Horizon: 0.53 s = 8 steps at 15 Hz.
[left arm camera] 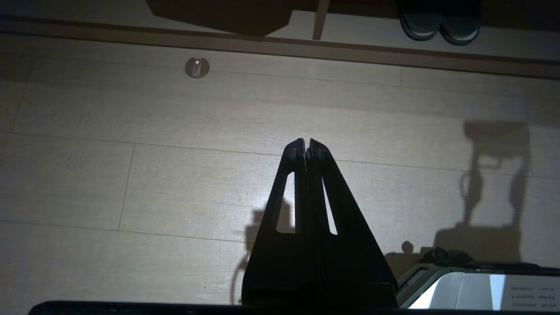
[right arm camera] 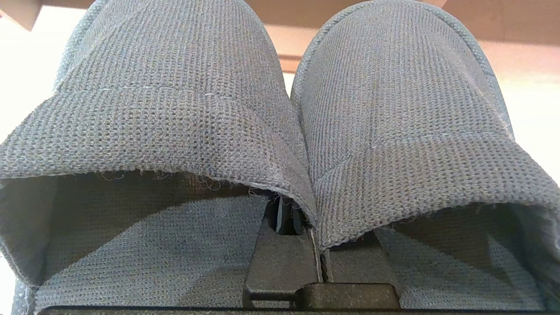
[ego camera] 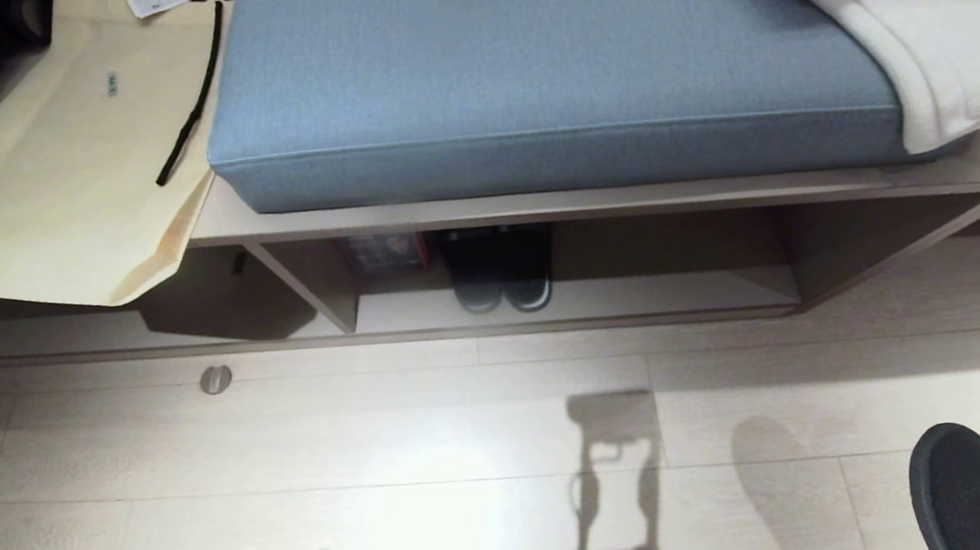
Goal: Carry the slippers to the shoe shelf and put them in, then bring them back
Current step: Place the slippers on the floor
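Above pale floor point(ego camera: 383, 468), slippers point(right arm camera: 280, 131) side by side, inner edges pinched in right gripper point(right arm camera: 318, 258).

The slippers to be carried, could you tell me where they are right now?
The slippers are pinched side by side in the shut right gripper, at the head view's lower right over the floor, short of the shoe shelf.

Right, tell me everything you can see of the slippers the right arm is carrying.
The slippers are a dark, knit-textured fabric pair with rounded closed toes, wide bands stitched across the top, and open backs showing the insoles. They sit side by side, inner edges pressed together, toes pointing away from the wrist. The right gripper is shut on them, its jaws pinching the two inner band edges where they meet. In the head view only their toes show, low at the right, over the pale floor and short of the shelf.
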Tool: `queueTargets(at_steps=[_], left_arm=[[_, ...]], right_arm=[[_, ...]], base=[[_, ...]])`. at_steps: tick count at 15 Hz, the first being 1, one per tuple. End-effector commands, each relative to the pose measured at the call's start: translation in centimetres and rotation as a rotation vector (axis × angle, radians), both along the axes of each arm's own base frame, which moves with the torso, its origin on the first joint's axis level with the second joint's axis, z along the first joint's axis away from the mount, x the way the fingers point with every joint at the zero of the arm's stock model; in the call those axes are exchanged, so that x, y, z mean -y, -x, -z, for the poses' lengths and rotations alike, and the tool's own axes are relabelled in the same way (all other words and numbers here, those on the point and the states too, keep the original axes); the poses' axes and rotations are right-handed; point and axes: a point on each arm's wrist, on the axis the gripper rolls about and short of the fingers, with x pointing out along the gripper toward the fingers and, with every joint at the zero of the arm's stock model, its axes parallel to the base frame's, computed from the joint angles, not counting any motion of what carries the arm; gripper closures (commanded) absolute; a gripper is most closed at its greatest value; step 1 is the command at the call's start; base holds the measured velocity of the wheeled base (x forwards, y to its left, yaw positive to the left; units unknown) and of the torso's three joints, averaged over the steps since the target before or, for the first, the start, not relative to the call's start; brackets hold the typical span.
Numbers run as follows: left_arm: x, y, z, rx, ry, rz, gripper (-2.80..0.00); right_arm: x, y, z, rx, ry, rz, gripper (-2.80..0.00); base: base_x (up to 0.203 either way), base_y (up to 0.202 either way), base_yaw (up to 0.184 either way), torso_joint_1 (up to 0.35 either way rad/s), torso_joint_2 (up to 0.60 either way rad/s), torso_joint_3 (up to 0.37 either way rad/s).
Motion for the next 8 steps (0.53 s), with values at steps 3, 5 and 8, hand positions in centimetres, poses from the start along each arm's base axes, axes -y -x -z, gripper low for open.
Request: queueTargets(at_steps=[3,5,8], left_arm=[[0.00,-0.01,0.03,-0.001,0.002,0.000,0.00],[0.00,-0.01,0.02,-0.001,0.002,0.000,0.00],[0.00,-0.01,0.03,-0.001,0.002,0.000,0.00]], right_arm=[[0.00,-0.01,-0.02,0.000,0.000,-0.001,0.00],[0.00,0.00,0.00,0.000,0.000,-0.001,0.00],[0.00,-0.01,0.00,0.000,0.000,-0.001,0.00]], base=[[0.000,0.000,0.000,0.001,0.00,0.201],[0.000,0.000,0.000,0.004,0.00,0.206],[0.000,0.000,0.000,0.005,0.00,0.198]])
